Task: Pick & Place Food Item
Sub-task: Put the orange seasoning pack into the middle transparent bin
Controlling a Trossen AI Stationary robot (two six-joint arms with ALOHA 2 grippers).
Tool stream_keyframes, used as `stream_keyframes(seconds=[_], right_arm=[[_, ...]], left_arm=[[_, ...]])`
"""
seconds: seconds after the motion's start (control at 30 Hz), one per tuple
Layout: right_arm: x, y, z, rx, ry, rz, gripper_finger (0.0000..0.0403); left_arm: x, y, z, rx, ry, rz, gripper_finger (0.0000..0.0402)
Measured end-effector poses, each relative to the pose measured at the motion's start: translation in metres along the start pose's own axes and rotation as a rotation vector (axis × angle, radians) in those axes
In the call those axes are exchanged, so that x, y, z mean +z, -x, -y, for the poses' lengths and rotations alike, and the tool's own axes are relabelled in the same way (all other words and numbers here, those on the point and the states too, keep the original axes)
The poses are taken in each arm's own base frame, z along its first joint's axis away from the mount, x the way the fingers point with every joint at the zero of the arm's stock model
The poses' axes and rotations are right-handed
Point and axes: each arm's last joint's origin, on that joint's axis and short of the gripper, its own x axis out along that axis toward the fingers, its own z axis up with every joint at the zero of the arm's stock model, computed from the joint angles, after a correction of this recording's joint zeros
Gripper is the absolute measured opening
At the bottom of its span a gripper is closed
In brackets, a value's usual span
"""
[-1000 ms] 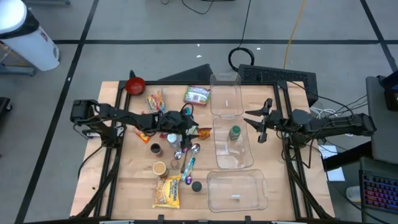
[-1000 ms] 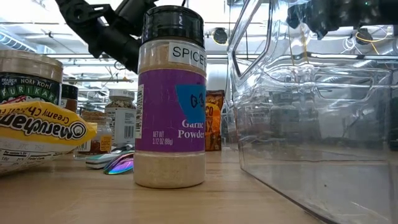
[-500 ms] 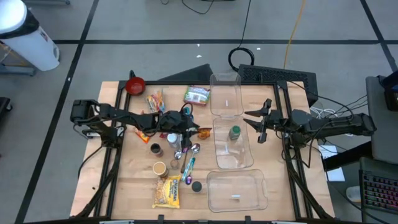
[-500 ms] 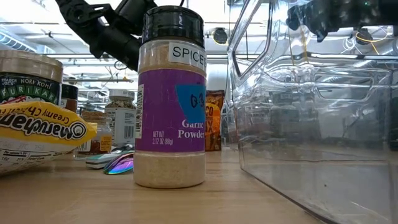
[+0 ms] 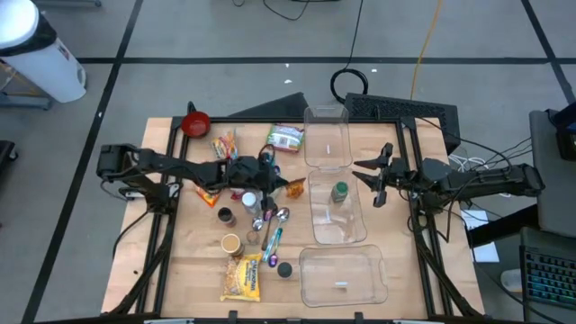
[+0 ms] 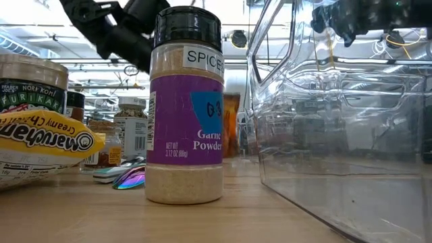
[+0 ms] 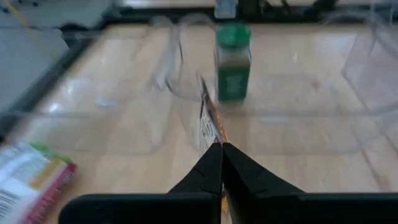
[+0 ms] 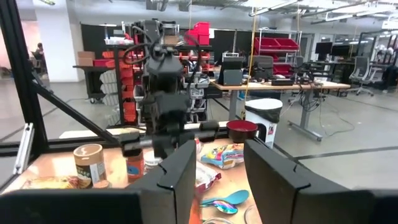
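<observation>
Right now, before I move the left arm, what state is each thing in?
left tool: shut on the orange packet, gripping its thin edge
right tool: open, holding nothing
green-lidded jar: upright inside the middle clear bin, lid on
garlic powder jar: upright on the table, lid on

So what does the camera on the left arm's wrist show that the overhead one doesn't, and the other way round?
Only the wrist view shows the left gripper shut on a thin packet seen edge-on. Only the overhead view shows the waiting right gripper, the red bowl and the yellow noodle pack. Both show the green-capped jar in a clear bin.
</observation>
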Motion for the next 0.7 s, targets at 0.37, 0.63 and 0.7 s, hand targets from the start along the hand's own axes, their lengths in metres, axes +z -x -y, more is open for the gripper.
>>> stream_keyframes(seconds=[0.37, 0.63, 0.7], right_arm=[[-0.003, -0.003, -0.001, 0.003, -0.004, -0.019, 0.0133], [-0.012, -0.025, -0.007, 0.006, 0.029, -0.124, 0.0194], [-0.012, -0.036, -0.01, 0.007, 0.034, -0.153, 0.0215]], left_arm=[[0.059, 0.033, 0.006, 0.03, -0.063, 0.12, 0.0004], [0.063, 0.031, 0.017, -0.001, -0.097, 0.13, 0.0004], [0.063, 0.032, 0.018, -0.005, -0.103, 0.134, 0.0003]])
